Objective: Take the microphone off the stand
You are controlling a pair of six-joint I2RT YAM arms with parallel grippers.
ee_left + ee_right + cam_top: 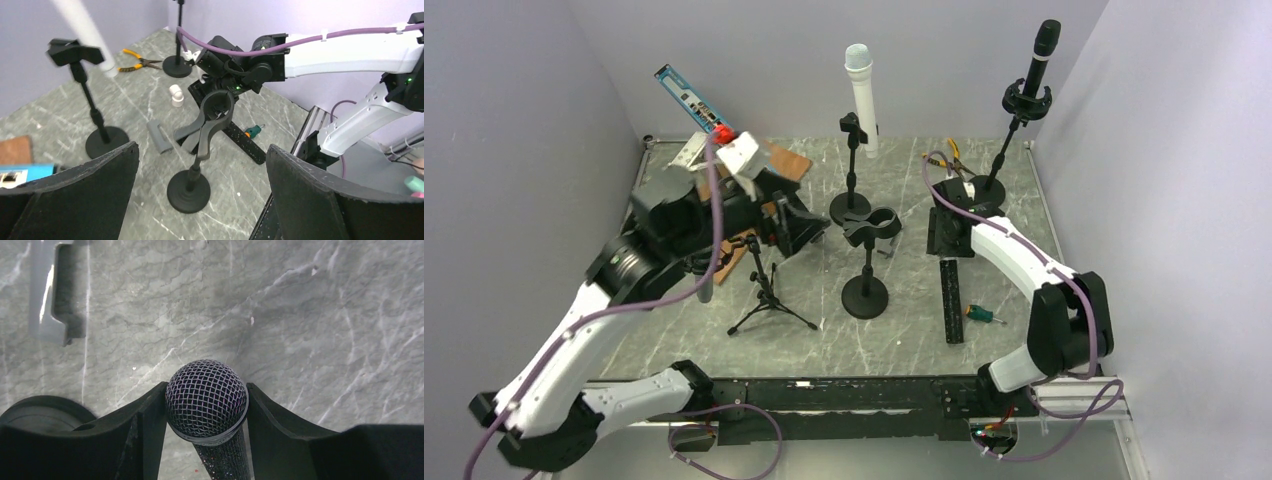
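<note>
Gripping the microphone by its dentable mesh head, right gripper clamped, near the table's right edge, off the stand; judged rigid, moderately heavy, barrel safer; left gripper apart, empty.

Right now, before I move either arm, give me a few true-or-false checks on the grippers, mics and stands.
1. The right gripper has a mesh-headed mic between its fingers. True.
2. The left gripper is shut on the middle stand. False: it is open and holds nothing.
3. The middle stand's clip is empty. True.
4. The black mic lies flat on the table. False: it stands clipped in the rear stand.
</note>
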